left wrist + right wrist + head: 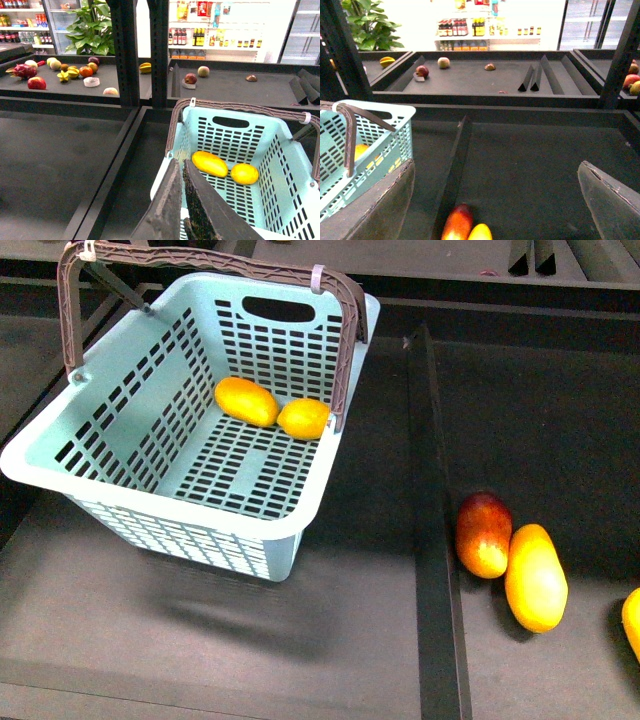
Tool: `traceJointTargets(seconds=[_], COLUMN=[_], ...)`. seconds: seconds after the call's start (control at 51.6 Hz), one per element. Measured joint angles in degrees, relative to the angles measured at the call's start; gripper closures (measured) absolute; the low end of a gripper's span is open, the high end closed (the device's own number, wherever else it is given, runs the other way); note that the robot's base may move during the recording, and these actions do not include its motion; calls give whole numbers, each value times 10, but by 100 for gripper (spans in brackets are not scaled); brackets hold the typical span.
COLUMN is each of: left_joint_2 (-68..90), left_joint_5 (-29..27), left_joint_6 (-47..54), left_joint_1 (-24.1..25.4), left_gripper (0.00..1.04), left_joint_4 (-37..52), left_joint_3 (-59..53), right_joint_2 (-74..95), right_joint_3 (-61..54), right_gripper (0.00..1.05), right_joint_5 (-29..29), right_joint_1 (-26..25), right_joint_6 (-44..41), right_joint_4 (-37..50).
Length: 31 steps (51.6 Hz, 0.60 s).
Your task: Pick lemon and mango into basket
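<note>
The teal basket (150, 495) with its brown handle stands at the left. Inside it, at the far end, lie the elongated orange-yellow mango (246, 400) and, touching it, the shorter yellow lemon (303, 418). The left wrist view shows the basket (295, 185), the mango (210, 163) and the lemon (244, 173) too. My left gripper (181, 164) is shut and empty, well back from the basket on my side. My right gripper (495, 170) is open and empty, over the dark shelf to the right of the basket (385, 127). Neither gripper shows in the front view.
A dark red-and-yellow mango (484, 534) and a long yellow-orange fruit (535, 577) lie together right of a raised divider (430, 540); both show below my right gripper (457, 224). Another yellow fruit (632, 622) is at the right edge. Far shelves hold more fruit (65, 72).
</note>
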Motion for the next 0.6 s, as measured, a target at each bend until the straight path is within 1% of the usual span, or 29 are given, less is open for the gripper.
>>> traceJointTargets(seconds=[0.136, 0.155, 0.174, 0.213, 0.271, 0.31, 0.368, 0.465, 0.523, 0.562, 0.581, 0.6], left_joint_2=[0, 0, 0, 0, 0, 0, 0, 0, 0, 0, 0, 0], left_joint_5=[0, 0, 0, 0, 0, 0, 0, 0, 0, 0, 0, 0], left_joint_6=[0, 0, 0, 0, 0, 0, 0, 0, 0, 0, 1, 1], left_joint_1=[0, 0, 0, 0, 0, 0, 0, 0, 0, 0, 0, 0], left_gripper=[102, 101, 99, 92, 75, 67, 51, 32, 15, 6, 6, 7], left_joint_4=[0, 0, 0, 0, 0, 0, 0, 0, 0, 0, 0, 0], left_joint_3=[0, 0, 0, 0, 0, 0, 0, 0, 0, 0, 0, 0], right_joint_2=[0, 0, 0, 0, 0, 0, 0, 0, 0, 0, 0, 0], right_joint_3=[0, 0, 0, 0, 0, 0, 0, 0, 0, 0, 0, 0], right_gripper=[9, 9, 9, 9, 9, 9, 9, 9, 9, 9, 9, 9], right_joint_5=[0, 0, 0, 0, 0, 0, 0, 0, 0, 0, 0, 0], right_joint_1=[0, 0, 0, 0, 0, 0, 0, 0, 0, 0, 0, 0], right_joint_6=[0, 0, 0, 0, 0, 0, 0, 0, 0, 0, 0, 0], right_joint_4=[0, 0, 0, 0, 0, 0, 0, 0, 0, 0, 0, 0])
